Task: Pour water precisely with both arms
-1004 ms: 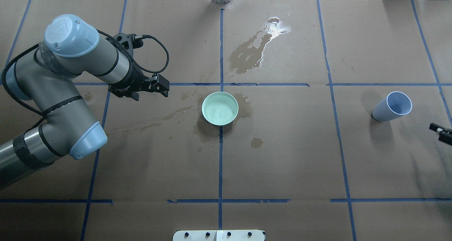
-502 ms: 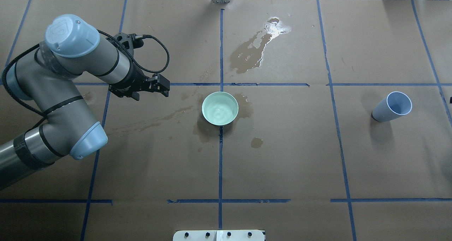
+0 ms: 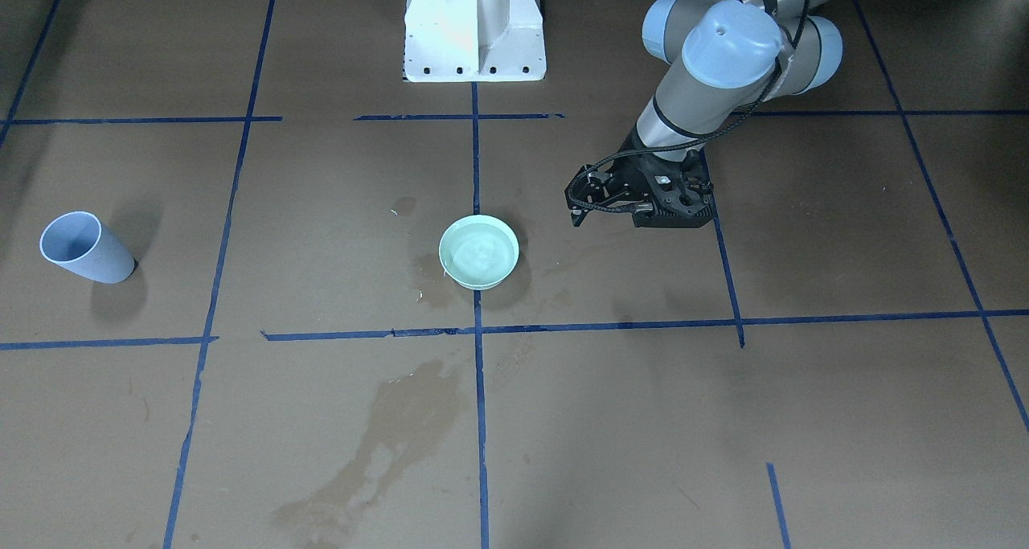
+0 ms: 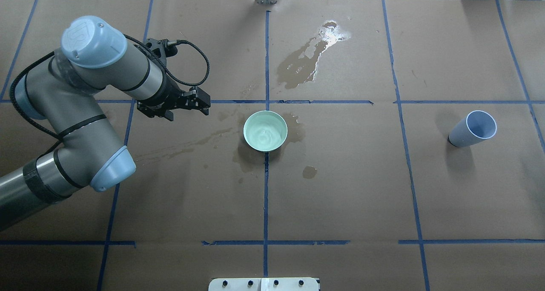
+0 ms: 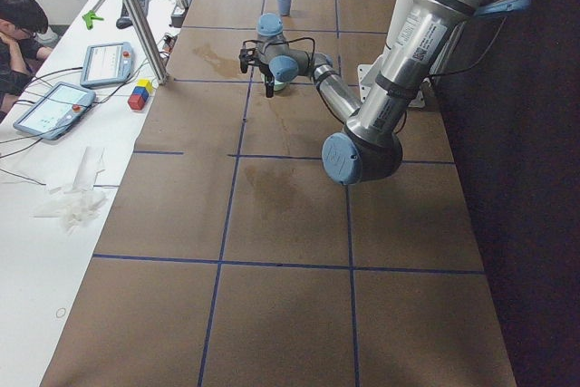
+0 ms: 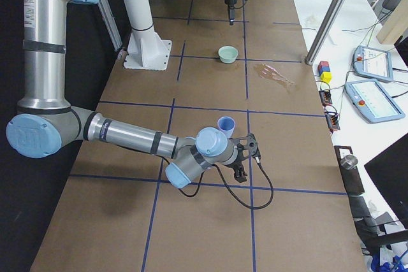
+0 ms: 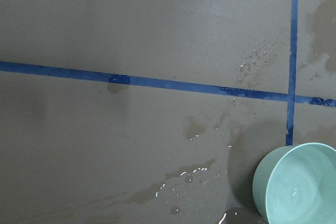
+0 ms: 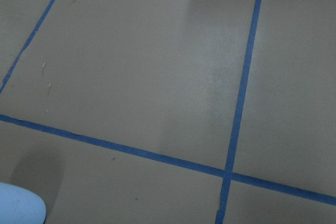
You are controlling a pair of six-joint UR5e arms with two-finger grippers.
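The water (image 4: 265,133) lies rippled in a pale green bowl (image 4: 255,144) at the table's middle; the bowl also shows in the front view (image 3: 479,280) and the left wrist view (image 7: 273,192). My left gripper (image 4: 203,102) hangs open and empty, to the left of the bowl and apart from it. A light blue cup (image 4: 473,129) stands upright at the right, looking empty. My right gripper (image 6: 245,157) shows only in the exterior right view, just beside the cup (image 6: 225,123); it is open.
A wet spill (image 4: 311,56) marks the brown paper beyond the bowl. Damp patches (image 4: 247,159) surround the bowl. A white pedestal (image 3: 474,26) stands at the robot's side of the table. Blue tape lines divide the table into squares.
My left arm has shifted slightly right, towards the bowl. My right gripper's tip, seen at the overhead view's right edge a second ago, has gone out of that view.
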